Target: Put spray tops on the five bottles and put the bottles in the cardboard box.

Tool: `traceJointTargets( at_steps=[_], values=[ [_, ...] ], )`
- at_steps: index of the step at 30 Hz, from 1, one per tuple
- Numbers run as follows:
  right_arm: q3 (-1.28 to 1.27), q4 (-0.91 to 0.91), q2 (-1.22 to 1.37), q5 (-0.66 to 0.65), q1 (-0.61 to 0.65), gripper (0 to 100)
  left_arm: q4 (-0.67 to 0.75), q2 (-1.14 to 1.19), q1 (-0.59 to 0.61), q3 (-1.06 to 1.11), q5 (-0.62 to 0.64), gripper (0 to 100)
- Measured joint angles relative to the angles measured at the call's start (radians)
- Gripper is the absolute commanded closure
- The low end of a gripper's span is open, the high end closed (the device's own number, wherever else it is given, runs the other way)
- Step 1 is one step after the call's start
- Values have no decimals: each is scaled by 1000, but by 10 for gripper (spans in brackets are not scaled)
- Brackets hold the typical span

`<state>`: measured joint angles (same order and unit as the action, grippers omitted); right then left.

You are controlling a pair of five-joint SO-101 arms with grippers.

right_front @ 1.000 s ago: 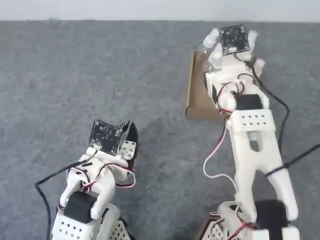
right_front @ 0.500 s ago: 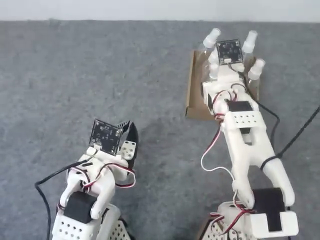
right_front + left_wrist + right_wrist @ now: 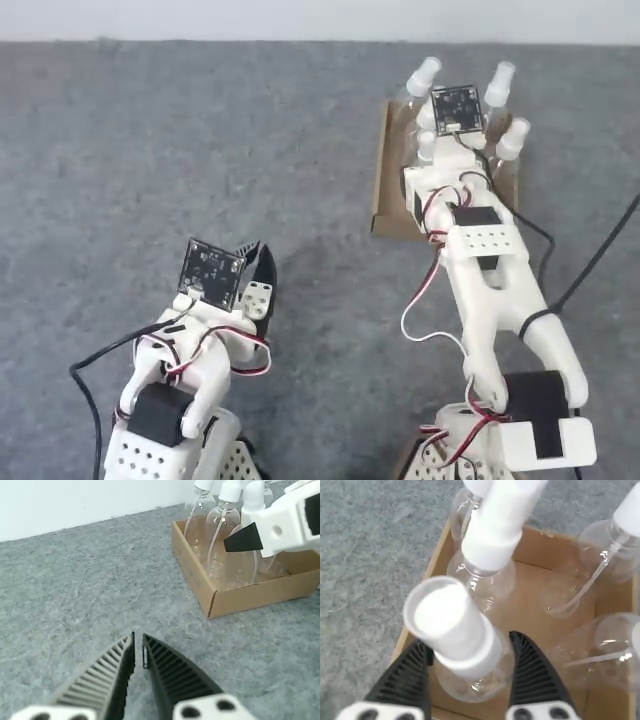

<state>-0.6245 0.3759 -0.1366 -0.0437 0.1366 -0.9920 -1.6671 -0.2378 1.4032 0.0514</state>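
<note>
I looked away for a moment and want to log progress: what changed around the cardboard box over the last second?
The right arm drew back from over the brown cardboard box toward its base, uncovering the white spray tops of the clear plastic bottles inside; the right hand is closed around one bottle. The left hand, shut, and the box stayed put.

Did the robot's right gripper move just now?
Yes. The right gripper drew back from the cardboard box's far edge toward the box's middle.
</note>
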Motion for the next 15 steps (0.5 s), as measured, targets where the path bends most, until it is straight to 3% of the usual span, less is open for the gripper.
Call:
traceJointTargets(
  at_steps=[8,15],
  values=[
    [0,0,0,0,0,990,0,0,0,0,0,984],
    [-8,0,0,0,2,837,0,0,0,0,0,984]
  ],
)
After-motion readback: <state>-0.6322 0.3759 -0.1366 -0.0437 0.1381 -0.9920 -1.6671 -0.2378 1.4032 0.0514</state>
